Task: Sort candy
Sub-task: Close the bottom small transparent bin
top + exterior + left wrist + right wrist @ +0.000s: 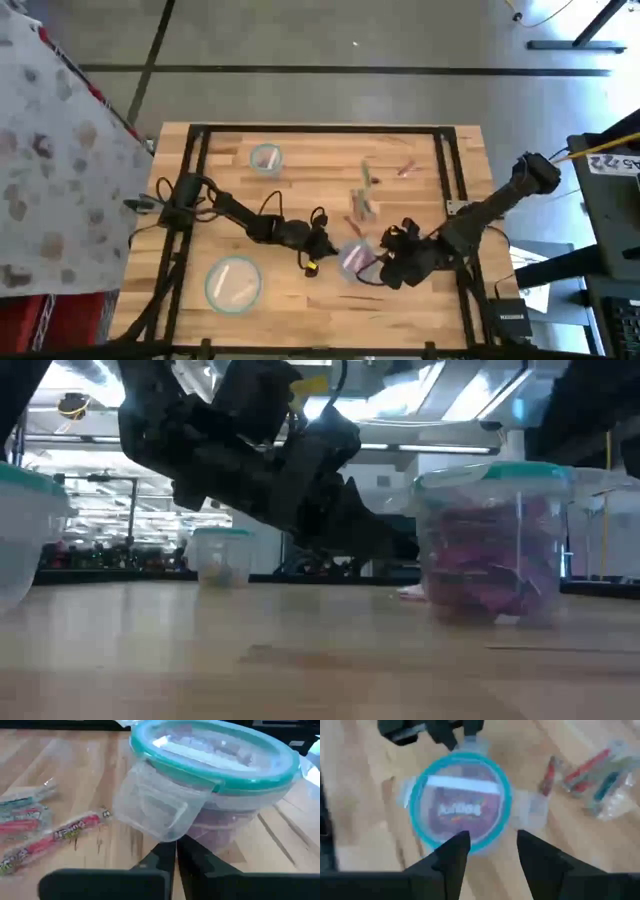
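I have the table [300, 300] in view from above, both arms reaching toward its centre. The left tool [176, 857] sits just beside the middle container [215, 780], its fingers closed on one of the lid's clear latch flaps. The right tool [487, 850] hovers over the same container with its fingers spread; I see nothing between them.

Containers. The middle container is a round clear tub with a teal-rimmed lid [462, 765] seated on it. It is packed with magenta-purple candy [460, 812], visible through the lid and wall. A second round bowl [233, 283] stands near the front left; I cannot tell its contents. A third, smaller-looking bowl [265, 158] stands well apart toward the far side, contents also unclear.

Loose candy [55, 835] lies flat on the table beside the middle container: thin strips in clear wrappers, reddish and greenish. A few further pieces [365, 195] lie scattered beyond it.

My judgement on handling: the strips are light, thin and limp, with slick wrappers, and will likely slide or fold when pinched. I would take each across its narrow width near the middle. The lidded tub is rigid; its latch flaps offer the surest hold.
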Available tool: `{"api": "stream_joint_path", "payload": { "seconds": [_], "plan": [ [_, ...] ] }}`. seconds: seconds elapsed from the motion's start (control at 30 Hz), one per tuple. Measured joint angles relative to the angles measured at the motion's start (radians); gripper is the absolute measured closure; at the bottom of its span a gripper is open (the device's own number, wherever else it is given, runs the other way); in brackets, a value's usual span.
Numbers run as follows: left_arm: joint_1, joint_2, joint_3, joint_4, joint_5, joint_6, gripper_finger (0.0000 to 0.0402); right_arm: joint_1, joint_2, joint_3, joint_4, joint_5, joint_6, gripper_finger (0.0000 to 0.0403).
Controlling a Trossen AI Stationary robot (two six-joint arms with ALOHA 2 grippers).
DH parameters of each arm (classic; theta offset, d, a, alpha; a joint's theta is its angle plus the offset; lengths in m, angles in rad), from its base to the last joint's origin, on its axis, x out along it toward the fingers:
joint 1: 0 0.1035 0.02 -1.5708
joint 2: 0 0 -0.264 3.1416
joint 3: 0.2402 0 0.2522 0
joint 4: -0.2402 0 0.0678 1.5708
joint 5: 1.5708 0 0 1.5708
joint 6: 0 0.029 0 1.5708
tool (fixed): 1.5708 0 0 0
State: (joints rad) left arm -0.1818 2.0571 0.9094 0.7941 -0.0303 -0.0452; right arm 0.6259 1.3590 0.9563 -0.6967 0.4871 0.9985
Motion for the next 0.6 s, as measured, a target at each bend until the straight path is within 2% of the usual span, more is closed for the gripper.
{"api": "stream_joint_path", "payload": {
  "seconds": [0.17, 0.27, 0.4, 0.6],
  "plan": [
    [0.000, 0.000, 0.000, 0.003, 0.000, -0.001, 0.0402, -0.053, 0.047, -0.062, 0.238, 0.008, -0.136, 0.0242],
    [0.000, 0.000, 0.000, 0.003, 0.000, -0.005, 0.0402, -0.099, 0.100, -0.107, 0.370, -0.051, -0.217, 0.0242],
    [-0.003, 0.000, 0.000, 0.002, 0.002, -0.008, 0.0402, -0.133, 0.167, -0.137, 0.467, -0.104, -0.236, 0.0254],
    [-0.032, 0.000, 0.001, 0.029, -0.003, -0.034, 0.0402, -0.110, 0.218, -0.138, 0.575, -0.173, -0.247, 0.0284]
  ]
}}
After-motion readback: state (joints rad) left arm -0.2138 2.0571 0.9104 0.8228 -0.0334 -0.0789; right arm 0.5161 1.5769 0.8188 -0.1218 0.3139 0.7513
